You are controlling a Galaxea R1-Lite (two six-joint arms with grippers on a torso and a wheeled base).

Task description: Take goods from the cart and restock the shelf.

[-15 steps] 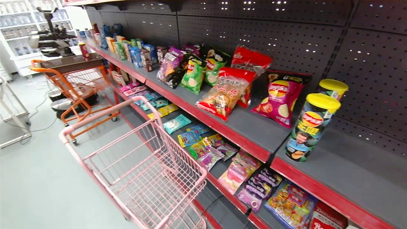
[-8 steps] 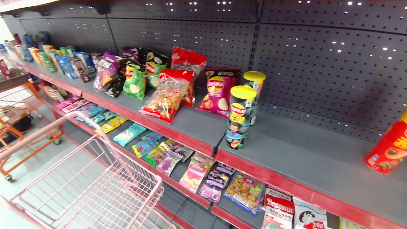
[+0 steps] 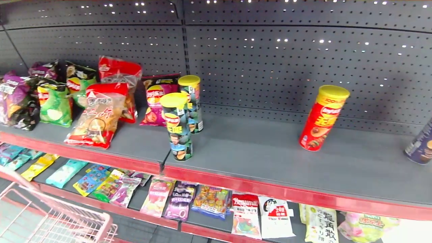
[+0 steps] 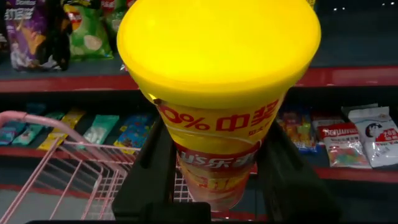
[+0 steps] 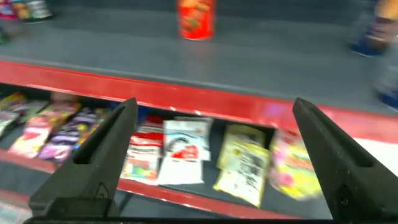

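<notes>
My left gripper (image 4: pixel 214 158) is shut on a chip can (image 4: pixel 217 81) with a yellow lid and a red and yellow label, held upright above the pink cart (image 4: pixel 68 162) in front of the shelf. Black fingers (image 4: pixel 149 171) press on both sides of the can. My right gripper (image 5: pixel 214 109) is open with nothing between its fingers, level with the red front edge of the grey shelf (image 5: pixel 205 93). On the shelf board (image 3: pixel 270 158) a red chip can (image 3: pixel 323 116) stands upright, also visible as the red can (image 5: pixel 196 18) beyond my right gripper.
Two dark cans with yellow lids (image 3: pixel 177 126) stand mid-shelf, chip bags (image 3: pixel 96 114) lie to their left, and a dark blue can (image 3: pixel 420 145) is at the far right. Snack packets (image 3: pixel 246 214) fill the lower shelf. The pink cart's corner (image 3: pixel 57 222) sits lower left.
The head camera has swung right along the shelf: the orange cart has left the picture, and the red can and the dark blue can have come into it. The goods themselves have not moved.
</notes>
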